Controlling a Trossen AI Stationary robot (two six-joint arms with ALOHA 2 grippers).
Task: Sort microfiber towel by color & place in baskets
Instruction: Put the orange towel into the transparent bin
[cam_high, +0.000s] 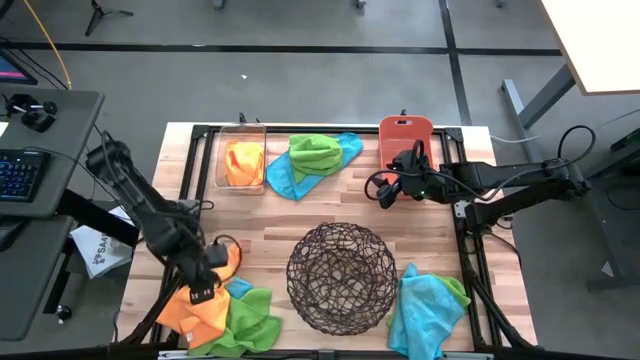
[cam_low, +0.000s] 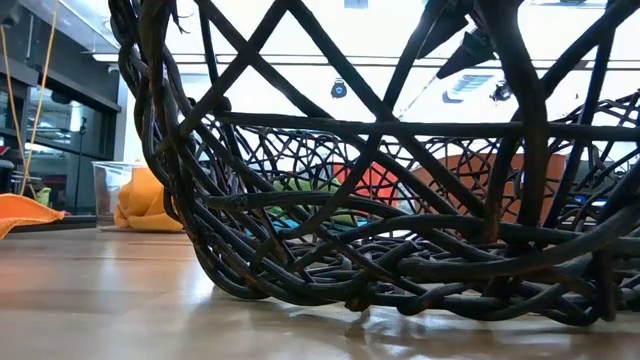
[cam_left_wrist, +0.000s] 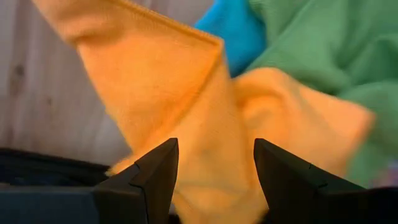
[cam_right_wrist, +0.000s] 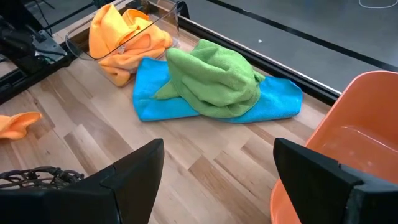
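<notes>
From above, soft thin microfibre cloths lie in heaps on the pale wooden counter: an orange one with lime green near the front left corner; a turquoise pile front right; a green-on-blue pair at the back; one orange cloth already in the clear plastic bin; the salmon-orange bin and round dark wire bowl look empty. The left gripper hangs over the orange cloth; the right gripper waits beside the salmon bin.

At counter level the wire weave fills the view; little more can be told.

Past the left wrist, the fingers stand apart astride a raised orange fold; limp and light, it should pinch best at that ridge.

Past the right wrist, the fingers are apart, holding nothing.
</notes>
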